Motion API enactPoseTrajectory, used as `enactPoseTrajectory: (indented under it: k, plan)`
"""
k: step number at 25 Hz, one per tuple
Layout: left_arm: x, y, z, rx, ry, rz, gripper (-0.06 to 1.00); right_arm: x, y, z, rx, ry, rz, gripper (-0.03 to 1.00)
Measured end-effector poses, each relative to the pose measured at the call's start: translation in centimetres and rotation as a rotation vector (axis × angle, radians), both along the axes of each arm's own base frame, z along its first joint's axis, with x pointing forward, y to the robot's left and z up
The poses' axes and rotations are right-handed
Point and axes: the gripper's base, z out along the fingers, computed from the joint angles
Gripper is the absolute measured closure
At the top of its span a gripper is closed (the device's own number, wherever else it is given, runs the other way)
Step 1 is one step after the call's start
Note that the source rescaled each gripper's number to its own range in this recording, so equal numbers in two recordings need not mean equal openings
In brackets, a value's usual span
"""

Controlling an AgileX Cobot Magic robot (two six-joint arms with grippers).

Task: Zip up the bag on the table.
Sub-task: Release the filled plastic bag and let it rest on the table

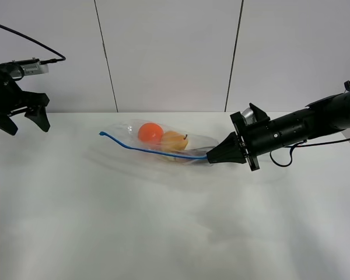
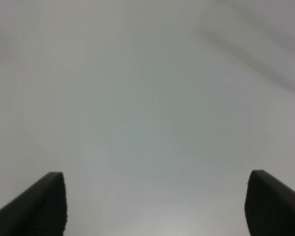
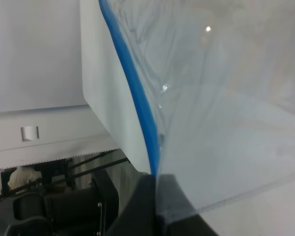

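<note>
The bag (image 1: pixel 163 140) lies on the white table (image 1: pixel 163 233) near the back middle. It is clear plastic with a blue seal strip (image 1: pixel 146 150) along its near edge. An orange round fruit (image 1: pixel 150 132) and a yellow one (image 1: pixel 174 140) show through it. My right gripper (image 1: pixel 211 156) is shut on the right end of the seal strip. In the right wrist view its fingers (image 3: pixel 147 206) pinch the blue strip (image 3: pixel 137 93), with clear film beside it. My left gripper (image 1: pixel 24 118) is open and empty at the far left, away from the bag. Its fingertips (image 2: pixel 44 201) frame bare table.
A white panelled wall (image 1: pixel 175 52) stands behind the table. In the right wrist view the table's rounded corner (image 3: pixel 88 98) shows, with dark furniture (image 3: pixel 54 206) beyond it. Cables (image 1: pixel 29 41) hang from the left arm.
</note>
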Motion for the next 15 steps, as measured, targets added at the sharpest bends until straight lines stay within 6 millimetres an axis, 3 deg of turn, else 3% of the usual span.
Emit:
enactPoseTrajectory:
  k: [6, 10, 15]
  plan:
    - [-0.6, -3.1, -0.1, 0.004, 0.087, -0.093, 0.09, 0.0, 0.0, 0.0, 0.000, 0.000, 0.000, 0.97]
    - [-1.0, -2.4, 0.6, 0.020, 0.075, -0.080, 0.09, 0.0, 0.0, 0.0, 0.000, -0.002, 0.001, 0.97]
    - [-2.1, -1.2, 3.2, 0.030, 0.008, -0.045, 0.09, 0.0, 0.0, 0.0, 0.000, -0.009, 0.005, 0.97]
